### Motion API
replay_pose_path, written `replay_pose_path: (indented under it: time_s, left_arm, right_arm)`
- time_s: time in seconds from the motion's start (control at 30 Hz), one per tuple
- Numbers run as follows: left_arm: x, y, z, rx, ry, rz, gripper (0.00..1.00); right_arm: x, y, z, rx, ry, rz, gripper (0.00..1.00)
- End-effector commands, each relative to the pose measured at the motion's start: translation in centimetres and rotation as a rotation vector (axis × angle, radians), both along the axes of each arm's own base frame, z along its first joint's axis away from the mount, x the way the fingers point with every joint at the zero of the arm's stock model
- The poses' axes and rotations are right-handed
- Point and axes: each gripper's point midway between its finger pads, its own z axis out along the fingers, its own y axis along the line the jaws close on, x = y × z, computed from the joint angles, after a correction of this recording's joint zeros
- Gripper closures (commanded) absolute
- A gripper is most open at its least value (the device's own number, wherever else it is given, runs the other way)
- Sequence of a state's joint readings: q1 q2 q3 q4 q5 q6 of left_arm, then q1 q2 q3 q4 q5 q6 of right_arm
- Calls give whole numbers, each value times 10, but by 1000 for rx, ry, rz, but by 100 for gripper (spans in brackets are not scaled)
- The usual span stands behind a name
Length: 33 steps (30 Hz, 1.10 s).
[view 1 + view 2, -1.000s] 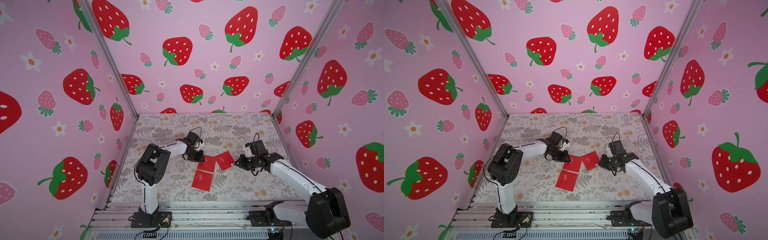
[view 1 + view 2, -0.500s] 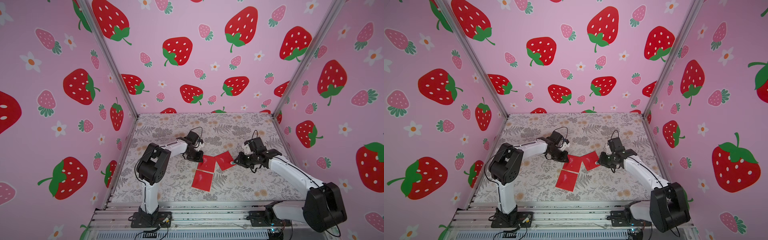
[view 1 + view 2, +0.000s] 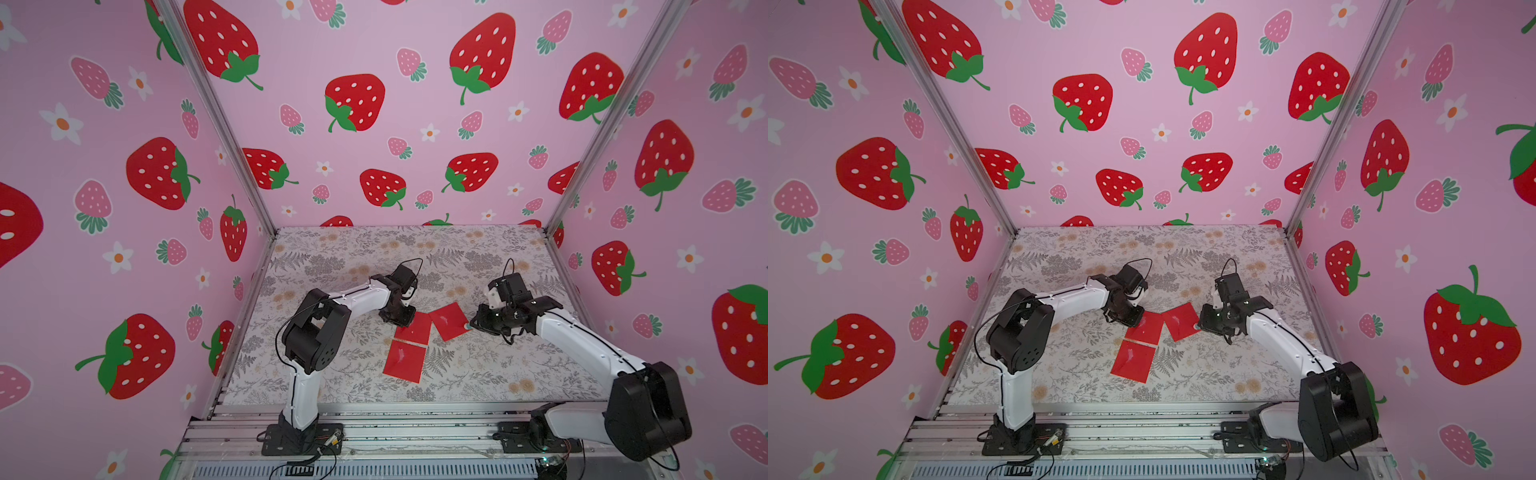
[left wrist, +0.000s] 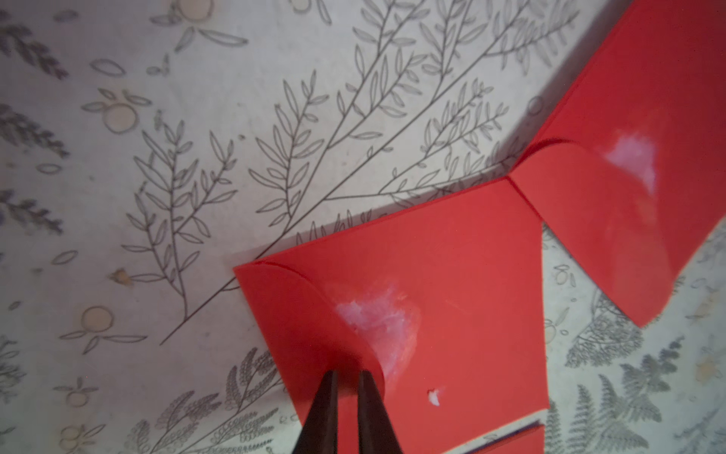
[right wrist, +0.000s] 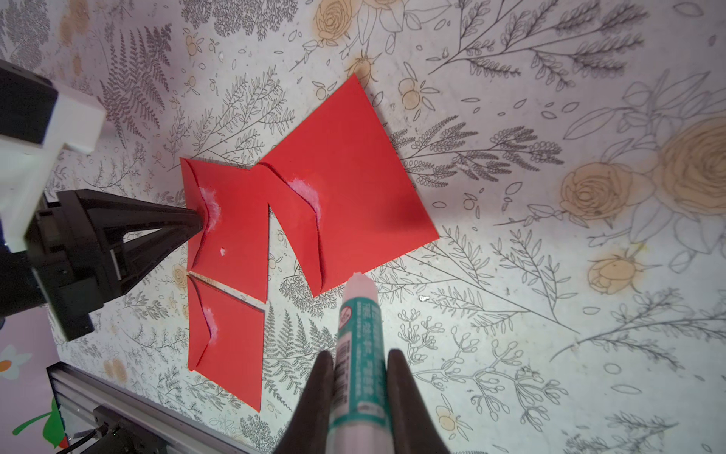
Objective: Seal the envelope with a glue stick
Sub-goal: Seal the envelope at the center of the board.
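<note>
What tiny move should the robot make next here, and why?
Probably press the left gripper down on the flap it touches. Smeared white glue shows along that flap's edge on the red envelope, the flap looks slightly lifted, and the right gripper holds the glue stick away from it.
</note>
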<state>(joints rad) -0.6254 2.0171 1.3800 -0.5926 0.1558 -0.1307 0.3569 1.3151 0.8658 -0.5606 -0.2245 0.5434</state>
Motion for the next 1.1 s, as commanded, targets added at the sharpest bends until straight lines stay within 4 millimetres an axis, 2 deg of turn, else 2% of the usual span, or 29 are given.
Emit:
replay_pose_path:
  time_s: [0.0, 0.27, 0.8, 0.93, 1.07]
  left_arm:
    - [-47, 31, -52, 212, 168, -17, 87]
    - [-62, 30, -67, 296, 179, -34, 86]
    - [-88, 44, -92, 418, 228, -36, 85]
    - [-78, 38, -83, 395, 173, -47, 85]
    - [-55, 21, -50, 315, 68, -50, 85]
  right_arm:
    - [-3, -5, 6, -15, -17, 18, 100]
    - [-9, -10, 3, -37, -30, 34, 100]
    - [-12, -14, 4, -63, -38, 47, 100]
    - [-10, -15, 7, -72, -40, 45, 100]
    - [-7, -15, 11, -76, -42, 39, 100]
